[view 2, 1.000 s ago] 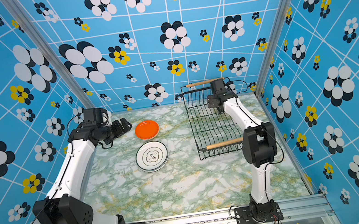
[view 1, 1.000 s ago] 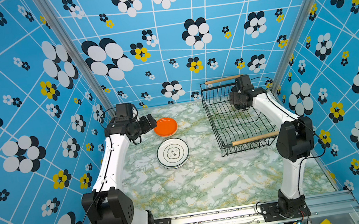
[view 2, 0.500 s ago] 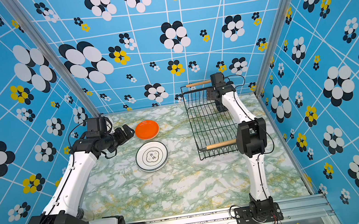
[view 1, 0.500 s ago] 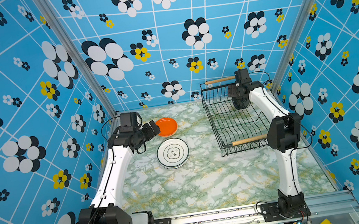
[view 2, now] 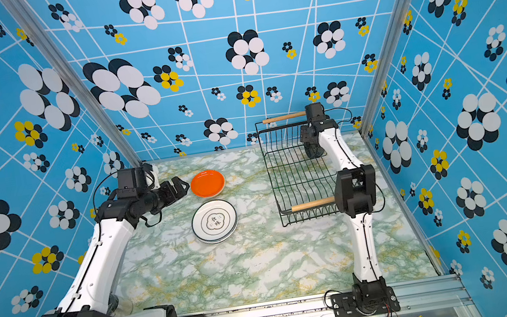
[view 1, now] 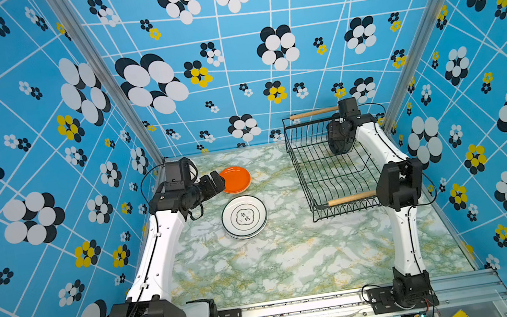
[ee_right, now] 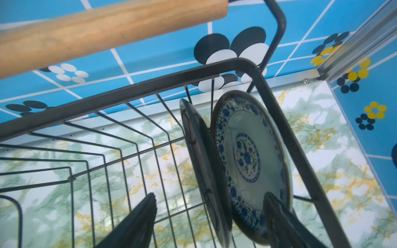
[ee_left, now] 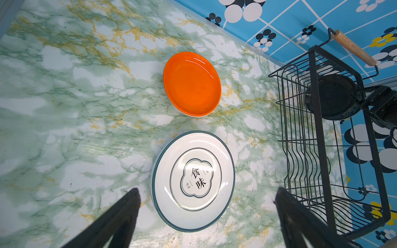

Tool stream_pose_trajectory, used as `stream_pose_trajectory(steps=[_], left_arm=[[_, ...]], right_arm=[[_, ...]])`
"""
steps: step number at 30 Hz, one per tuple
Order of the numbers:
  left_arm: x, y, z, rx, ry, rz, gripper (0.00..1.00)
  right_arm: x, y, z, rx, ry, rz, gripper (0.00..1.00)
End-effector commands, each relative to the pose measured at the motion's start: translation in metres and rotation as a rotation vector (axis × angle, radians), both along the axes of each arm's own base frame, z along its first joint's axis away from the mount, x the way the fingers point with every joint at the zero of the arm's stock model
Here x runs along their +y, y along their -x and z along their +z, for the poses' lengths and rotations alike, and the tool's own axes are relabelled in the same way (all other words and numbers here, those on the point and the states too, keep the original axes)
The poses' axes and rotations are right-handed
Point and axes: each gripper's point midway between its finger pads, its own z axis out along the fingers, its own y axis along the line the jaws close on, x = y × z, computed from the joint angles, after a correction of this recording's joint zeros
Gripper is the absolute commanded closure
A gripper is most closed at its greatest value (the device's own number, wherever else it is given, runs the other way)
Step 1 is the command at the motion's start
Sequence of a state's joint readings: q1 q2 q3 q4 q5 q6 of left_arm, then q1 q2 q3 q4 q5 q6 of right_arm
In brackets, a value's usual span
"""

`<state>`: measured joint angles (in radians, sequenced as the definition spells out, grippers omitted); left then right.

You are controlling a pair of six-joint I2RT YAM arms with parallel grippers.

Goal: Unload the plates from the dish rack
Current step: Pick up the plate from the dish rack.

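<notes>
Right gripper is down inside the far corner of the dish rack, just under the wooden handle, jaws partly spread and clamped on nothing yet. One finger sits on the open side of the black plate, and the other sits in front of the blue-patterned plate. Those two stand on edge, close together in the wire slots, so the fingers have to come in from above and straddle a rim. Whether the far finger is touching the patterned plate can't be told from this angle. These look like the last two plates in the rack, as the other slots show bare in both top views. Over on the other side, the left gripper hovers fully spread and empty, just beside the orange plate. That one lies flat on the table, with the white plate close by, emblem up and apparently topping a small stack. Sorting them by size keeps the piles stable. The tricky bit ahead is pinching only the black plate without dragging its neighbour along.
</notes>
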<state>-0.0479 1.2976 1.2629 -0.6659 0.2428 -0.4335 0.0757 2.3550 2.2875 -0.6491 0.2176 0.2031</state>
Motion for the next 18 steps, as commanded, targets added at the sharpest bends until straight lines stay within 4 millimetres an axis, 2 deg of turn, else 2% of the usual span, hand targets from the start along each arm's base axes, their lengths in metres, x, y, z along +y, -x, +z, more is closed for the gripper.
stream_pose_trajectory(steps=[1,10,18], left_arm=[[0.004,0.006,-0.004,0.029,-0.037,-0.022,0.01],[0.007,0.006,-0.012,0.067,-0.053,-0.014,0.01],[0.005,0.005,-0.011,0.065,-0.047,-0.026,0.01]], right_arm=[[0.003,0.000,-0.013,0.050,-0.004,0.031,0.26],[0.006,-0.009,-0.018,0.055,-0.017,0.048,0.41],[0.007,-0.014,-0.028,0.061,-0.030,0.045,0.44]])
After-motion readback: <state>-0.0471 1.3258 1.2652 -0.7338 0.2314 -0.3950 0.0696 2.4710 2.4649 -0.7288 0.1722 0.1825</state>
